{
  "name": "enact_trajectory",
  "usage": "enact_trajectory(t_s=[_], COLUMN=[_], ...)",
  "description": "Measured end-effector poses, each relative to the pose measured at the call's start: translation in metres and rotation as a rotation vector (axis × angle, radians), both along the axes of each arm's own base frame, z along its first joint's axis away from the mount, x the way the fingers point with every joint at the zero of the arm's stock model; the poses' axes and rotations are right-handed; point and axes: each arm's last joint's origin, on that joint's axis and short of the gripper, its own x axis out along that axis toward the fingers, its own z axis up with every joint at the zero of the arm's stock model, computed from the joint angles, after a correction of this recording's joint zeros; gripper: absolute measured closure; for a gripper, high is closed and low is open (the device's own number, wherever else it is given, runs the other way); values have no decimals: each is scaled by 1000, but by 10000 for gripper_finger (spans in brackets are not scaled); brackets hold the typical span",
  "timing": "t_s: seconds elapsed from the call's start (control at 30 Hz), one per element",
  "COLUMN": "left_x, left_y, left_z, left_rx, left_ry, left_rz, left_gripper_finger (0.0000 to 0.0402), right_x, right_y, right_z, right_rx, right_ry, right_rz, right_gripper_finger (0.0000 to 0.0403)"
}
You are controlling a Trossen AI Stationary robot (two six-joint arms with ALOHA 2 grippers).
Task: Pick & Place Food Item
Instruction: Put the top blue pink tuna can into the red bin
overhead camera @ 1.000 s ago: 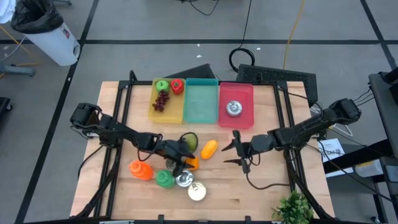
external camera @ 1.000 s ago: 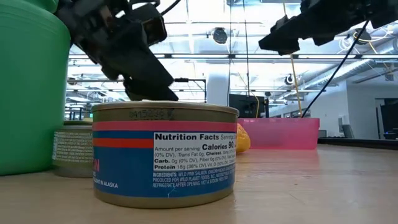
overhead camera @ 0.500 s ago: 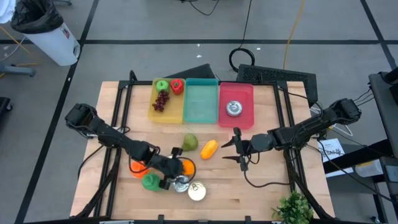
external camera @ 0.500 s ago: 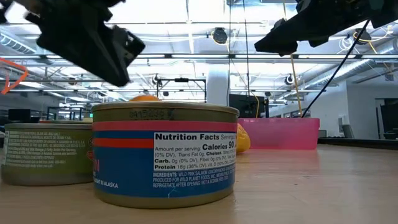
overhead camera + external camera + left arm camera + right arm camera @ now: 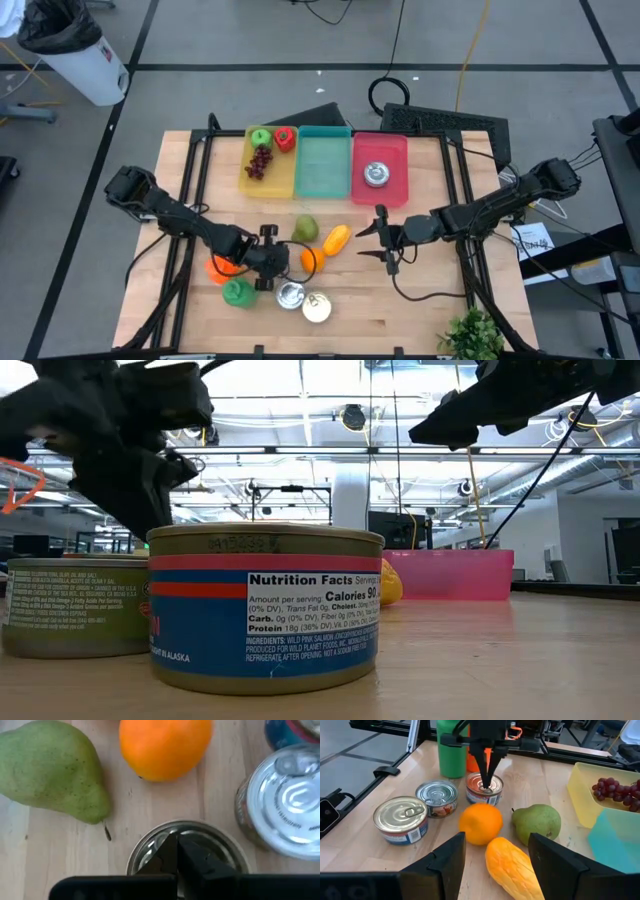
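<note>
Beside the orange (image 5: 480, 823), left end effector (image 5: 486, 784) pinched together atop a small can (image 5: 484, 789), pear (image 5: 536, 823), two cans (image 5: 436, 798) adjacent, right end effector (image 5: 378, 240) fingers apart, empty.

Green pear (image 5: 536, 823), orange orange (image 5: 480, 824), pink bin (image 5: 380, 169).

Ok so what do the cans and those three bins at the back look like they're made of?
The cans look like metal: shiny ridged lids with pull tabs catch the light, and printed paper-like labels wrap their sides. The yellow bin, teal bin and pink bin look like smooth moulded plastic, somewhat translucent from the right wrist view, though that is only a guess.
</note>
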Motion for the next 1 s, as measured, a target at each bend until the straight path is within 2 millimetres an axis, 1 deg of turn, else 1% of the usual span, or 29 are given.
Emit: enact_trajectory(t_s=[0.17,0.3,0.37,0.5,0.63,0.73,0.83,1.0], left_x=[4,10,14,23,36,43,48,55], left_y=[8,12,14,17,21,30,43,61], left_z=[-3,-10,-15,-19,-16,-13,-11,-11], left_rx=[-17,-42,-46,-35,9,43,66,52], left_ry=[7,27,35,-23,-142,-206,-236,-269], left_rz=[64,91,108,101,66,75,128,209], left_gripper_finger=[386,397,396,380,379,390,398,383], right_x=[0,0,0,0,0,0,0,0], right_y=[0,0,0,0,0,0,0,0], right_z=[0,0,0,0,0,0,0,0], right_rx=[-1,-2,-2,-2,-2,-2,0,0], right_ry=[0,0,0,0,0,0,0,1], right_rz=[0,0,0,0,0,0,-1,-1], right_gripper_finger=[202,202,202,202,202,202,202,202])
